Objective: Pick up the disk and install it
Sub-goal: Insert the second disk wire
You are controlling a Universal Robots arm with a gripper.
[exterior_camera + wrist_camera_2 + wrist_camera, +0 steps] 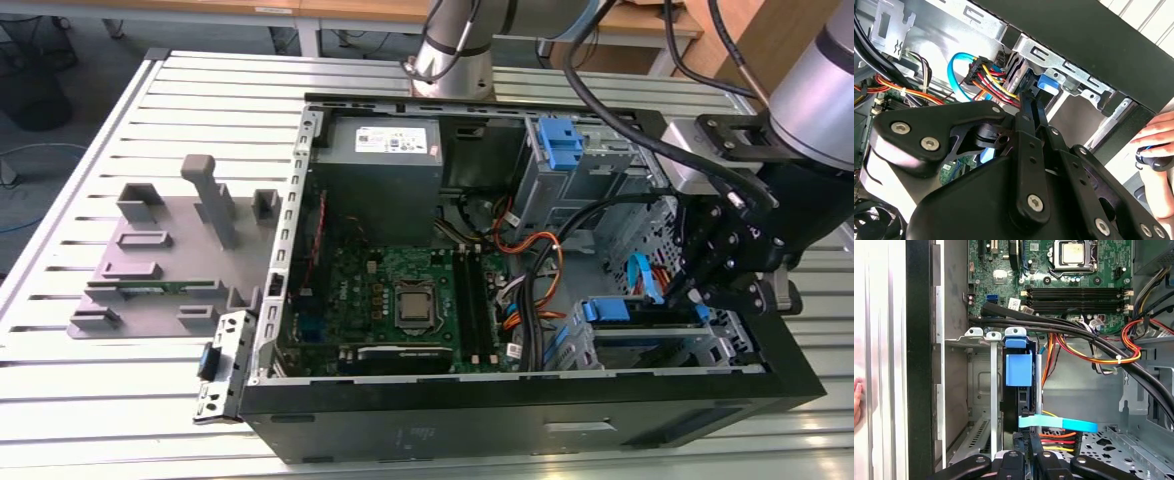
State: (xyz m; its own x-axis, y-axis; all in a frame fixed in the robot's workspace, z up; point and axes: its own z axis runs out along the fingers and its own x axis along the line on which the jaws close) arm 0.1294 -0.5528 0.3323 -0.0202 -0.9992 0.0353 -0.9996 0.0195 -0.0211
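Hand point(1026, 460) clenched on the disk point(1021, 390) standing edgewise in the drive cage point(979, 390), motherboard point(1074, 275) beyond it in first wrist view, a person's fingers point(1154, 135) outside the case in second wrist view

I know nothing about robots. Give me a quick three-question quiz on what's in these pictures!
1. True or false: the grey plastic stand lies inside the computer case.
2. The gripper is nearest to: A) the power-supply box, B) the blue-framed disk, C) the processor socket.
3. In the first wrist view, what colour is the flat cable beside the disk?

Key: 1 false, it lies on the table outside the case; 2 B; 3 blue.
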